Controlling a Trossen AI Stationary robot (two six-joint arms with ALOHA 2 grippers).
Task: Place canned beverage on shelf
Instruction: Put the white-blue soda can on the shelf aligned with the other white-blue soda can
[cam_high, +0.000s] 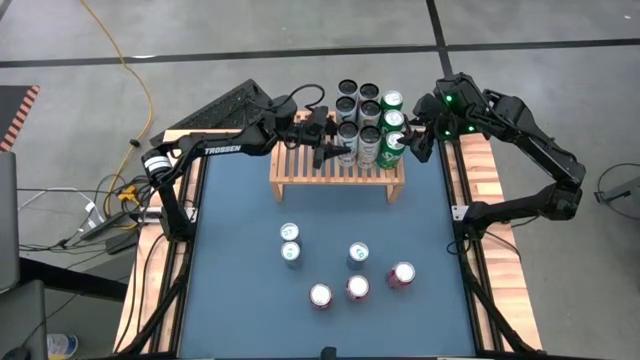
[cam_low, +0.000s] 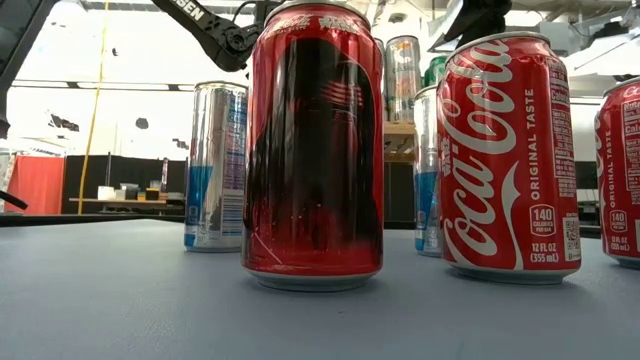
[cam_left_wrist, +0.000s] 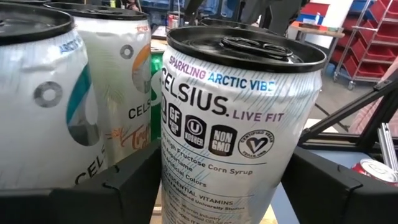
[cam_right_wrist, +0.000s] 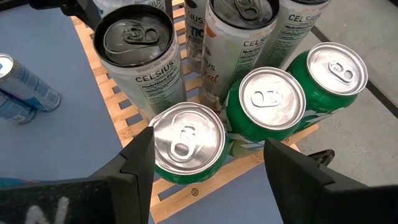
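Observation:
The light-wood slatted shelf (cam_high: 305, 172) stands at the table's far middle, and several cans fill its right part. My left gripper (cam_high: 333, 150) reaches in level from the table's left and is opening around a white Celsius can with a black top (cam_left_wrist: 230, 106) in the front row. My right gripper (cam_right_wrist: 208, 168) is open above the shelf's right front corner. Its fingers stand on either side of a green can (cam_right_wrist: 186, 143), with a gap showing on one side. Two more green cans (cam_right_wrist: 267, 99) stand behind that one on the slats. My left gripper is letting go of the Celsius can's lower side wall (cam_left_wrist: 180, 186), its two fingers (cam_left_wrist: 134, 183) one on each side. The fingers come level from the table's left. The can stands upright with its bottom at the shelf's slats (cam_left_wrist: 272, 216).
Several loose cans stand on the blue table top nearer the front: two slim silver-blue ones (cam_high: 290, 243), another (cam_high: 358, 254), and red ones (cam_high: 402, 274), (cam_high: 357, 288), (cam_high: 320, 296). The red cans fill the low view (cam_low: 312, 150). The shelf's left half (cam_high: 295, 160) is bare slats.

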